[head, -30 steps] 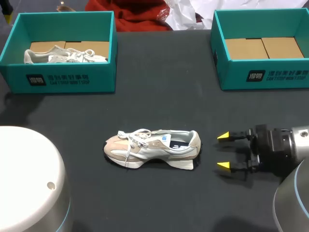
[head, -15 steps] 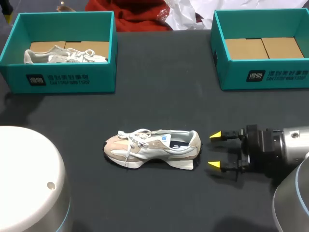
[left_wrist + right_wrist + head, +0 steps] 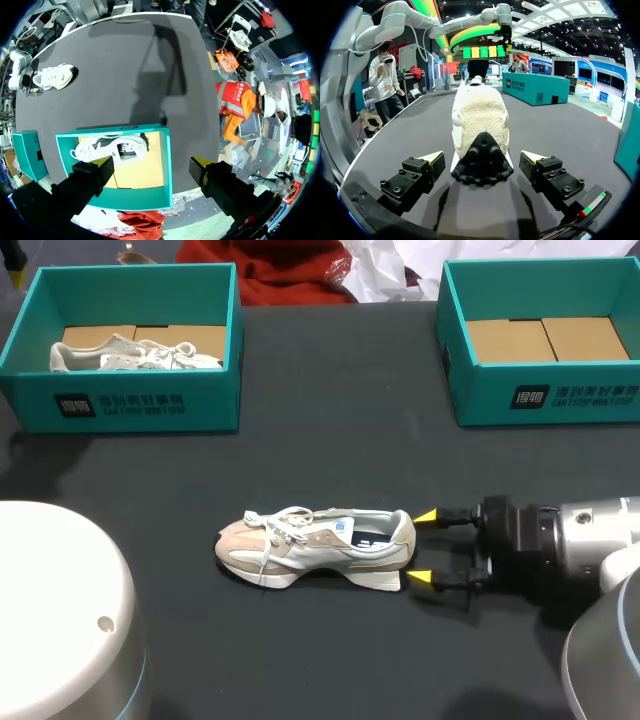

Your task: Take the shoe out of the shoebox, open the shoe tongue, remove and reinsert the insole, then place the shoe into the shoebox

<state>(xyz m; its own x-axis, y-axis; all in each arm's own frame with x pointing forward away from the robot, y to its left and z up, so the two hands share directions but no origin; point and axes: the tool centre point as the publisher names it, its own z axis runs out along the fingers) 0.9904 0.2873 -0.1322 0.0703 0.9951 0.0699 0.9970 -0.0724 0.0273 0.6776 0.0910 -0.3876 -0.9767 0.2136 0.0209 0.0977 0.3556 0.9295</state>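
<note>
The right gripper lies low over the table, its yellow-tipped fingers spread apart on either side of the heel of the sneaker. In the right wrist view the right gripper has the sneaker squarely centred, with a gap showing between each finger and the heel, so nothing is gripped yet. This looks like a line-up for pinching the heel across its width, probably to steady the shoe while the tongue and insole are worked.

The sneaker stands upright on its sole near the middle of the table's near edge. Its toe points toward the left edge and its heel toward the right edge, which puts the heel straight in front of the arm coming in from that side.

The right shoebox sits at the far right corner, showing only its cardboard floor. The left shoebox sits at the far left corner with a second sneaker lying inside.

The left gripper hangs high above that left shoebox, fingers apart and holding nothing, likely parked out of the way.
</note>
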